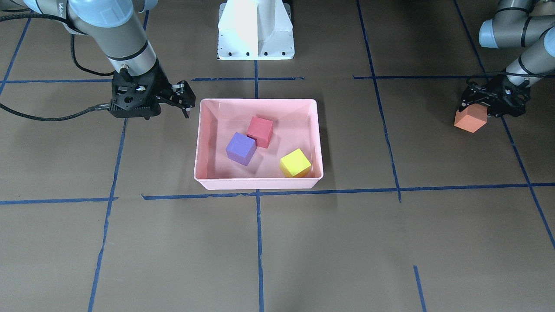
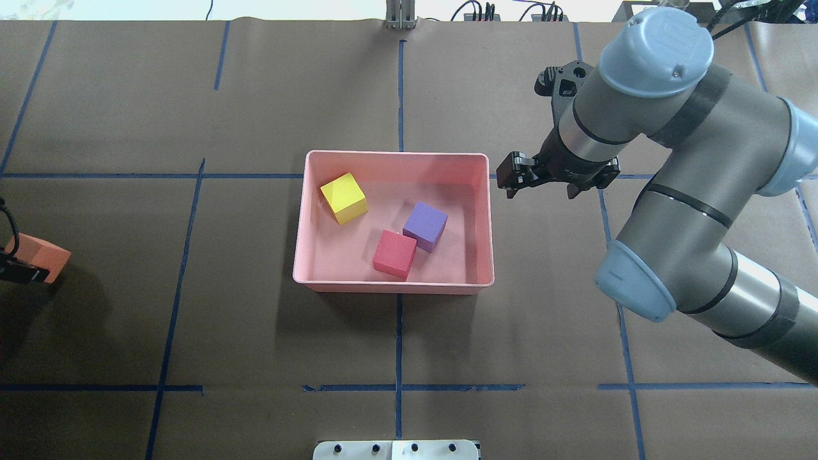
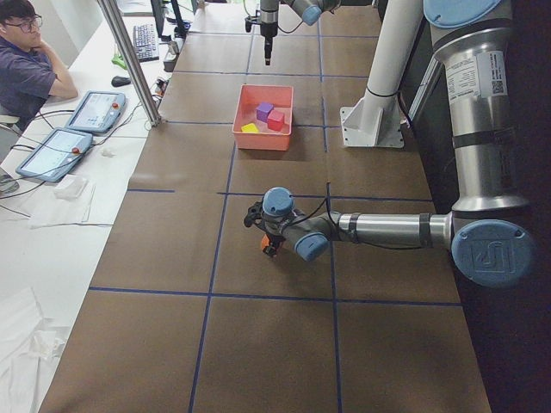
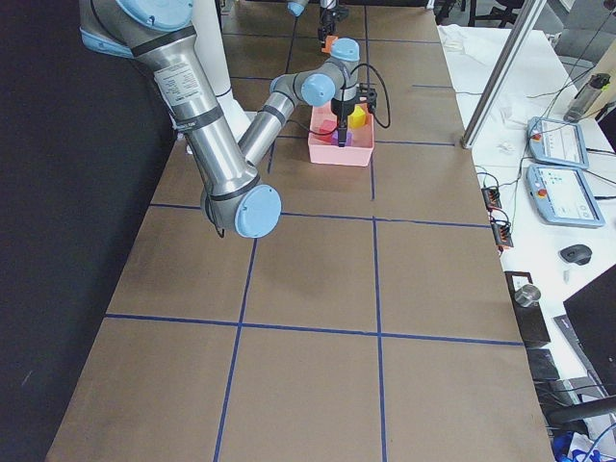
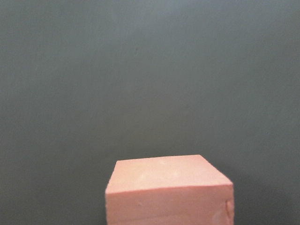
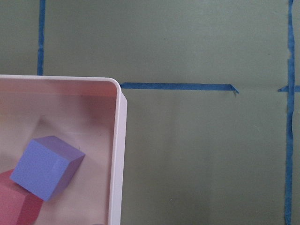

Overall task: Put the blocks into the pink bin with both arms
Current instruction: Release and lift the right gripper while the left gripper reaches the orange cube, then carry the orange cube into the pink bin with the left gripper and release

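Left gripper: clenched on the orange block, fingers pointing down, block protruding below the black fingers and filling the lower edge of the left wrist view. Left arm: forearm stretched low and nearly level over the table, wrist bent down at its end. Location of the orange block: far on the robot's left side, well apart from the pink bin. Right gripper: jaws appear parted, holding nothing, pointing down just outside the bin's short wall on the robot's right, near the corner closer to the robot. Right arm: folded at the elbow, upper section coming in from the robot's right, wrist turned down over the gripper. Bin contents: 3 blocks. Red-pink block and purple block touching at a corner, toward the right gripper's side; yellow-green block apart from those 2, near the opposite far corner. Surroundings: brown table surface marked with blue tape lines; white pedestal base behind the bin.
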